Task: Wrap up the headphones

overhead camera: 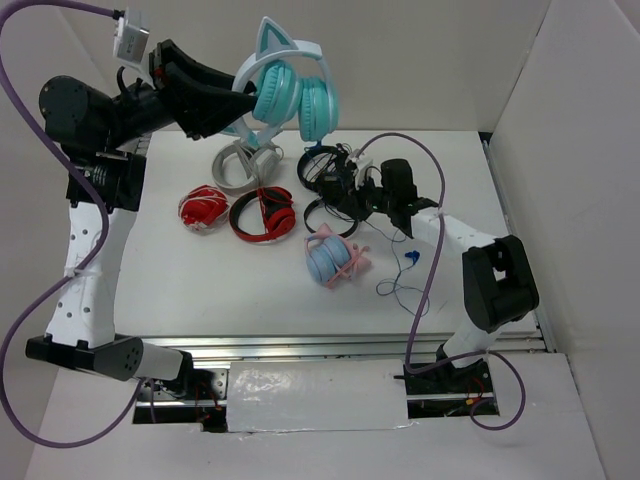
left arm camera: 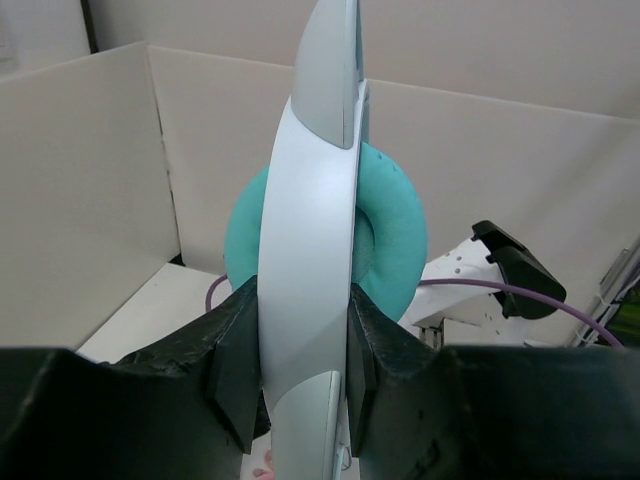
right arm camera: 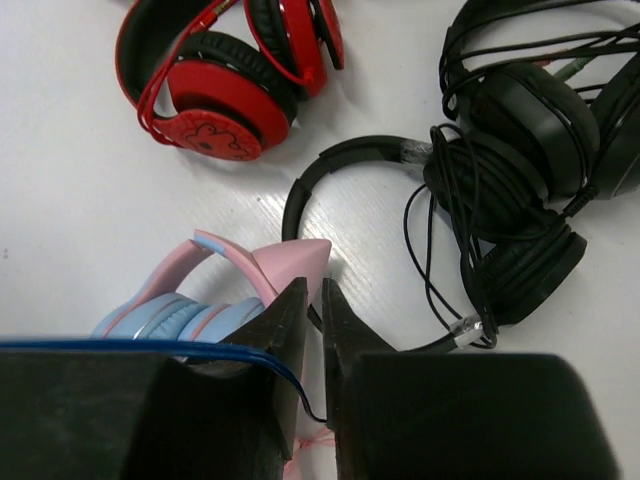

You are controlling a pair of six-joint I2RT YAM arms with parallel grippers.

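Top external: the left gripper (overhead camera: pixel 243 92) held the teal cat-eared headphones (overhead camera: pixel 290 100) aloft, near the top centre of the view, above the white tabletop (overhead camera: pixel 200 290). Left wrist: its jaws clamped the pale headband (left arm camera: pixel 305 230). Right wrist: the right gripper (right arm camera: pixel 312 330) had narrow jaws, and a thin blue cable (right arm camera: pixel 150 345) entered the gap; whether it was gripped could not be told.

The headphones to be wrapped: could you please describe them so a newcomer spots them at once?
Start at the far edge of the white table, where the left gripper reaches in. It holds the teal headphones aloft by their pale headband. Only they are teal and airborne; the red-and-black set and blue-and-pink set lie on the table.
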